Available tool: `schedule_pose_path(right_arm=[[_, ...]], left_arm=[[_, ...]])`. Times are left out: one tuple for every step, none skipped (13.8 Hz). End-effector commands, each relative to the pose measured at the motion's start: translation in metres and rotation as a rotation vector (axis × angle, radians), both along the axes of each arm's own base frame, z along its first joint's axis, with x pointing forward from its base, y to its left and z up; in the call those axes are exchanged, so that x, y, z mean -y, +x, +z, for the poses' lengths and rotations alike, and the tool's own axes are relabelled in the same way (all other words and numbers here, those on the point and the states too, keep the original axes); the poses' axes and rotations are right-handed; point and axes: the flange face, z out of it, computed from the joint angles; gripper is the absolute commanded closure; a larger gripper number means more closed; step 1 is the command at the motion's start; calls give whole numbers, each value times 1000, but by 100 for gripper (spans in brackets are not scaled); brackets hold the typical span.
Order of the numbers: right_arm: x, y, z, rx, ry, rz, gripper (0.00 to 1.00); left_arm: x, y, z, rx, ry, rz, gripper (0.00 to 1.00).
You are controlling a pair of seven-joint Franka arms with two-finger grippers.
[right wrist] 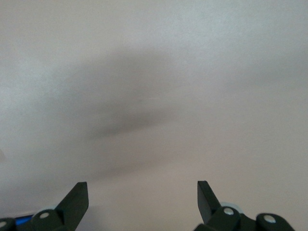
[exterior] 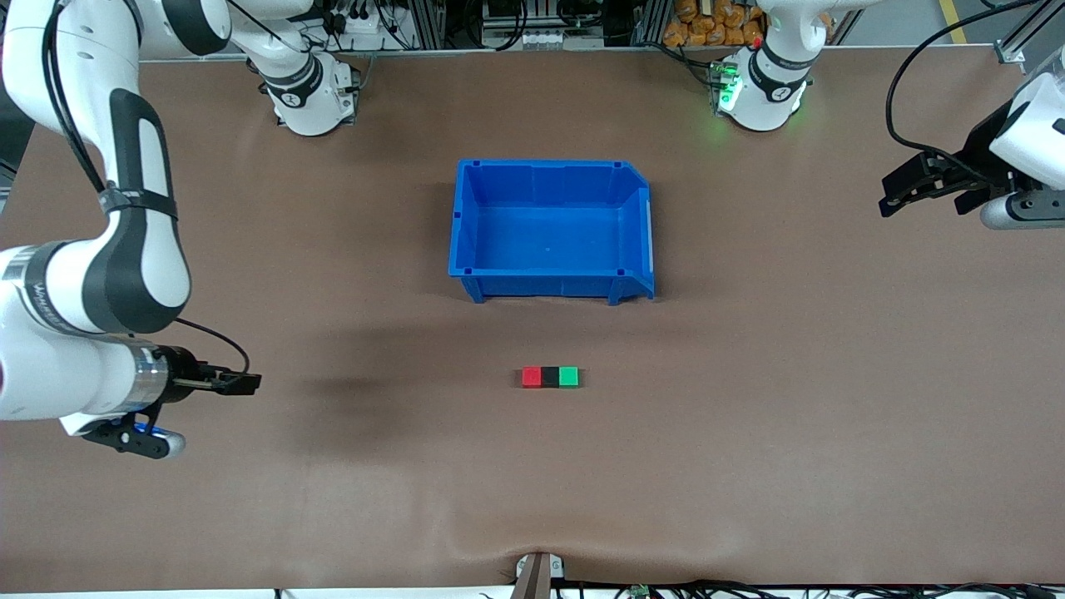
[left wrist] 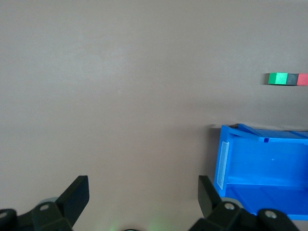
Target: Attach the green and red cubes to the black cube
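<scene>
The red cube [exterior: 531,377], black cube [exterior: 550,377] and green cube [exterior: 568,377] sit touching in one row on the brown table, the black one in the middle, nearer the front camera than the blue bin. The left wrist view shows the same row: green cube [left wrist: 277,78], black cube [left wrist: 291,79], red cube [left wrist: 302,79]. My left gripper [exterior: 892,195] [left wrist: 143,185] hangs open and empty above the left arm's end of the table. Over the right arm's end, my right gripper [exterior: 248,382] [right wrist: 142,190] is open too, with only bare table under it.
A blue bin [exterior: 549,287] [left wrist: 269,166] stands empty at mid-table, between the cube row and the robot bases. The arm bases [exterior: 312,96] [exterior: 761,91] stand along the table's edge farthest from the front camera. A small bracket [exterior: 539,570] sits at the nearest edge.
</scene>
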Motion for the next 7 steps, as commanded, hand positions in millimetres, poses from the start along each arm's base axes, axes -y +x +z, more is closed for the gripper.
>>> schedule_pose_path(right_arm=[[10, -7, 16, 8, 5, 30, 0], [15, -8, 19, 8, 8, 37, 0], [20, -9, 23, 8, 10, 43, 0], [27, -11, 28, 14, 14, 51, 0], [30, -13, 32, 13, 18, 67, 0], [37, -15, 36, 8, 20, 69, 0], [41, -17, 40, 9, 20, 71, 0]], left_arm=[[-1, -2, 7, 20, 6, -7, 0], [-1, -2, 7, 20, 6, -7, 0], [-2, -2, 6, 17, 6, -5, 0], [-2, -2, 6, 17, 6, -7, 0], [-2, -2, 6, 19, 6, -7, 0], [-2, -2, 6, 17, 6, -5, 0], [0, -2, 5, 16, 4, -8, 0]])
